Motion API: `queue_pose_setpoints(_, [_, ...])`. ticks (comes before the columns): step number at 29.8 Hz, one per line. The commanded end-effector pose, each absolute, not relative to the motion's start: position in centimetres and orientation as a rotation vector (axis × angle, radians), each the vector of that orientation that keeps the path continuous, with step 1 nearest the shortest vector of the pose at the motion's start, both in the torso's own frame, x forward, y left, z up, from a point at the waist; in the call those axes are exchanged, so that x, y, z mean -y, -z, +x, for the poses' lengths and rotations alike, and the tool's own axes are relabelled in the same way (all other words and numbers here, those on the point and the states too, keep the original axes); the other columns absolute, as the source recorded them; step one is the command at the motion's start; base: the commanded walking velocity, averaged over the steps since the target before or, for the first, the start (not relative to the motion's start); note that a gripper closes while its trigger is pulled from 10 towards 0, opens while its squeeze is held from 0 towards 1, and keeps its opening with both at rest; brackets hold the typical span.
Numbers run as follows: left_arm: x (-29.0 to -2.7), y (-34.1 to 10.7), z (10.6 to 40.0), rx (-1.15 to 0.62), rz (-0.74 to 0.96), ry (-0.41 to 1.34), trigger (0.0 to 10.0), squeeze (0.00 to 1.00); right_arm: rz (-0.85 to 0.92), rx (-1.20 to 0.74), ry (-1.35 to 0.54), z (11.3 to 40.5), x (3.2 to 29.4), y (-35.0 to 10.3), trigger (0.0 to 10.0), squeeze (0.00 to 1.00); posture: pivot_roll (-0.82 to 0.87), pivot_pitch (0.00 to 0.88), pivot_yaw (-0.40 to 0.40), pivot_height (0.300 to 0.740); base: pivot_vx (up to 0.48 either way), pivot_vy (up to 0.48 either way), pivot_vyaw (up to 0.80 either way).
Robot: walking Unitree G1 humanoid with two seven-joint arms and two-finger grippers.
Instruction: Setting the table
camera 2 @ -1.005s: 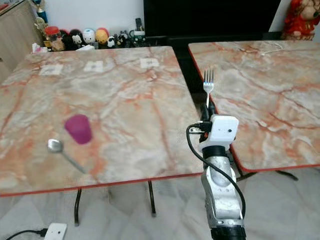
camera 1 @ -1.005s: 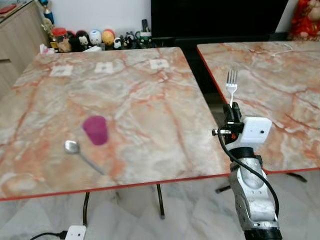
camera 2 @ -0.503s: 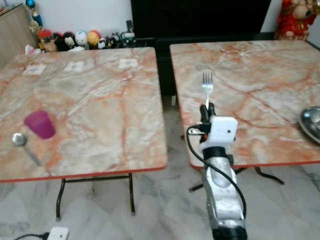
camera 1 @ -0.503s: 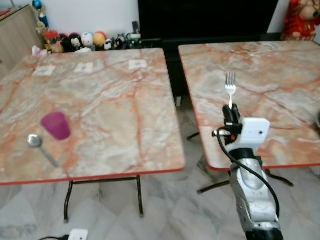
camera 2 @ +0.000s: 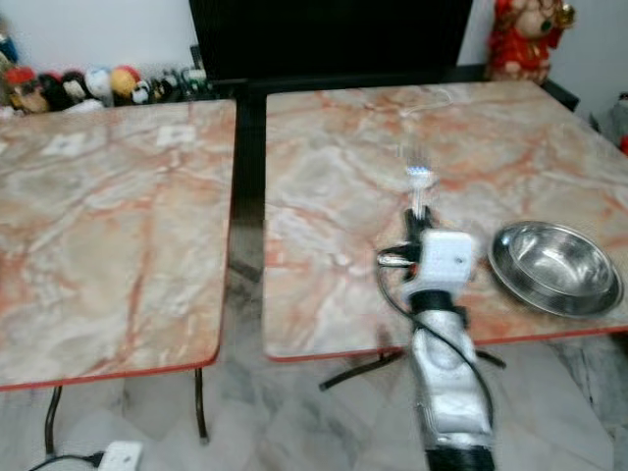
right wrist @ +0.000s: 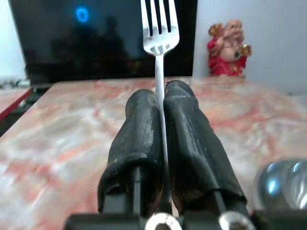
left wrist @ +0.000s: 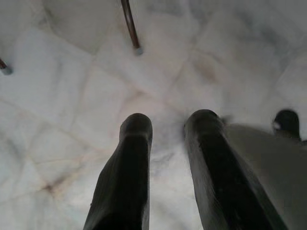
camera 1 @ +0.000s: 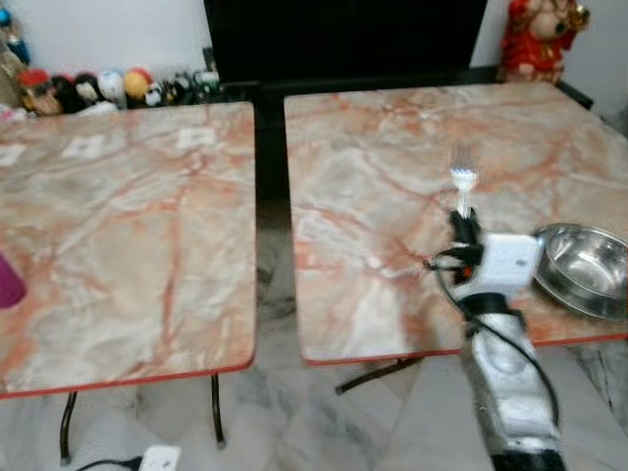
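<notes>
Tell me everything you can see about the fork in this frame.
The fork is shiny silver metal with four tines and a thin neck. It lies nearly level, tines pointing forward and slightly up, its handle pinched between the two black fingers of the right claw. It is held in the air over the near part of the right marble-patterned table, left of a steel bowl, touching nothing but the fingers.

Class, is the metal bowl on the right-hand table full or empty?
Empty: the metal bowl shows only its bare shiny inside, sitting upright on the right-hand table.
</notes>
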State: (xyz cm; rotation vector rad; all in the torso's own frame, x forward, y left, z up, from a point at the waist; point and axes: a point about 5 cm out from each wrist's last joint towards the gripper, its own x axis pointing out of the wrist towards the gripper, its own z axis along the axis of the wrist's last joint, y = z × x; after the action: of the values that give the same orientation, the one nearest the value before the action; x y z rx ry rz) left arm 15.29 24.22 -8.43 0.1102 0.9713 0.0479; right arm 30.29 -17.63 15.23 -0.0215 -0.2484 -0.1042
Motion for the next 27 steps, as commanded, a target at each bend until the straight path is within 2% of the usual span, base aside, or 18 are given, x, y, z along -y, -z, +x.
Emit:
queue_pose_setpoints(1, [-25.2, 8.5, 14.5, -0.997, 0.128, -0.066, 10.0, 0.00, -0.011, 0.259, 0.075, 30.4, 16.6, -15.5, 10.0, 0.00, -0.08, 0.028, 0.035, 0.740, 0.304, -0.368, 0.00])
queue_pose_setpoints(14, [-25.2, 8.5, 14.5, -0.996, 0.120, -0.071, 10.0, 0.00, 0.005, 0.258, 0.108, 30.3, 17.1, -15.3, 10.0, 0.00, -0.08, 0.031, 0.036, 0.740, 0.246, -0.354, 0.00])
queue_pose_setpoints(23, [-25.2, 8.5, 14.5, -0.990, 0.115, -0.076, 10.0, 0.00, 0.005, 0.246, 0.152, 30.0, 17.9, -15.2, 10.0, 0.00, -0.09, 0.032, 0.037, 0.740, 0.000, 0.000, 0.00])
queue_pose_setpoints(27, [-25.1, 8.5, 14.5, -0.990, 0.114, -0.074, 10.0, 0.00, 0.013, 0.246, 0.164, 29.7, 18.1, -15.1, 10.0, 0.00, -0.09, 0.034, 0.033, 0.740, 0.000, 0.000, -0.79])
